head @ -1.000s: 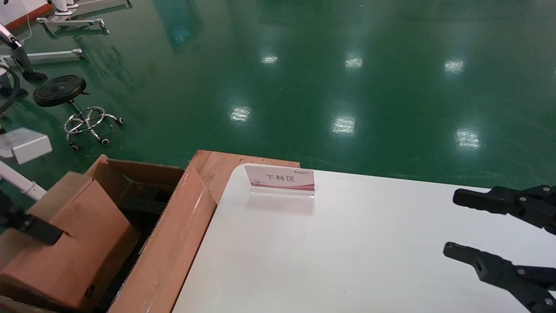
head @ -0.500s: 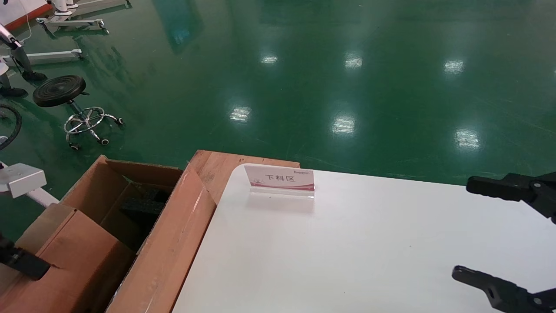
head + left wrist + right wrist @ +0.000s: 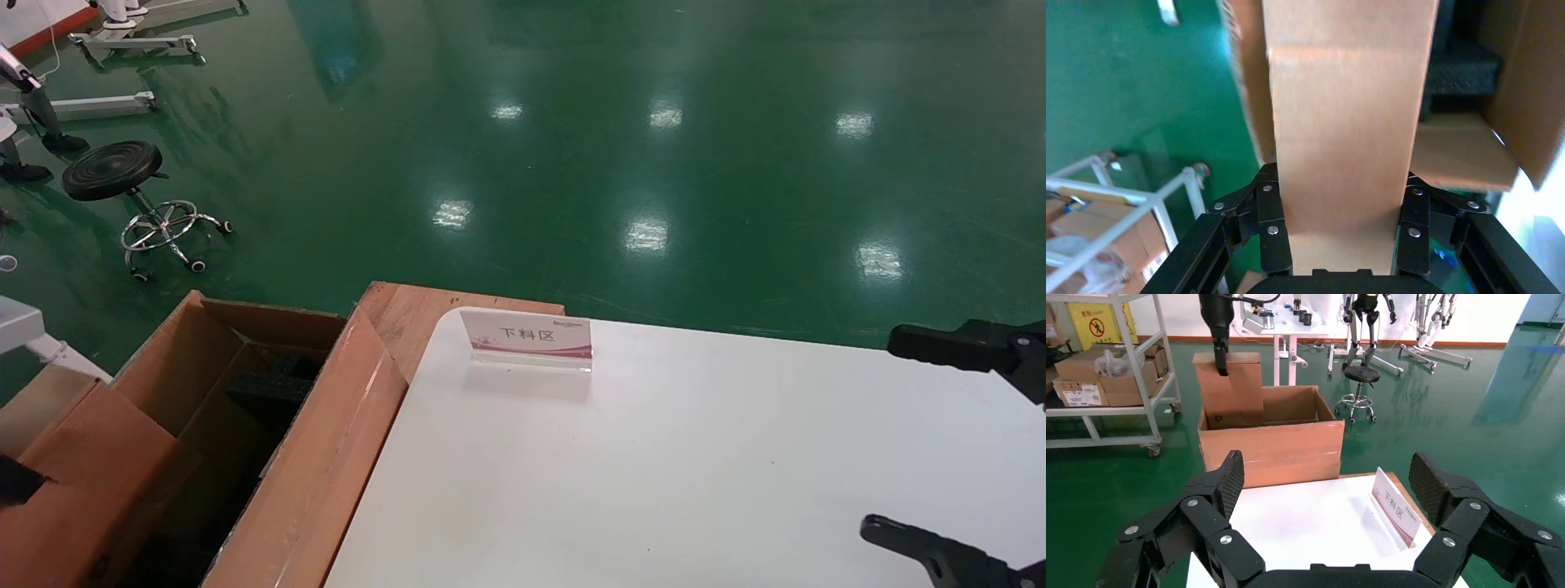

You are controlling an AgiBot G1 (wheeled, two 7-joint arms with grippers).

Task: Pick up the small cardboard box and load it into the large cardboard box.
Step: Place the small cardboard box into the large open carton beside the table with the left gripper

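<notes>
Small cardboard box [image 3: 78,482], head view: it sits at the robot's left, partly inside the open top of the large cardboard box [image 3: 319,457], with a dark part of the left gripper [image 3: 16,482] against its near face. The large carton stands on the green floor [image 3: 572,147], its long flap alongside the white table [image 3: 654,474]. A wooden board [image 3: 409,314] shows at the table's far-left corner, and a small sign holder [image 3: 527,339] stands on the table near it. The right gripper [image 3: 956,445] hovers over the table's right side, fingers spread wide with nothing between them. A black stool [image 3: 114,171] stands on the floor farther off.

Left wrist view: the left gripper's fingers [image 3: 1269,214] pinch one wall of the small cardboard box at its top edge, which hangs above the large carton's dark interior [image 3: 1462,73].

Right wrist view: the right gripper's fingers [image 3: 1223,490] stand apart and empty above the table. Beyond, the small carton stands upright, lower end inside the large carton, with the left gripper gripping its top. A shelf rack [image 3: 1113,386] stands beside.
</notes>
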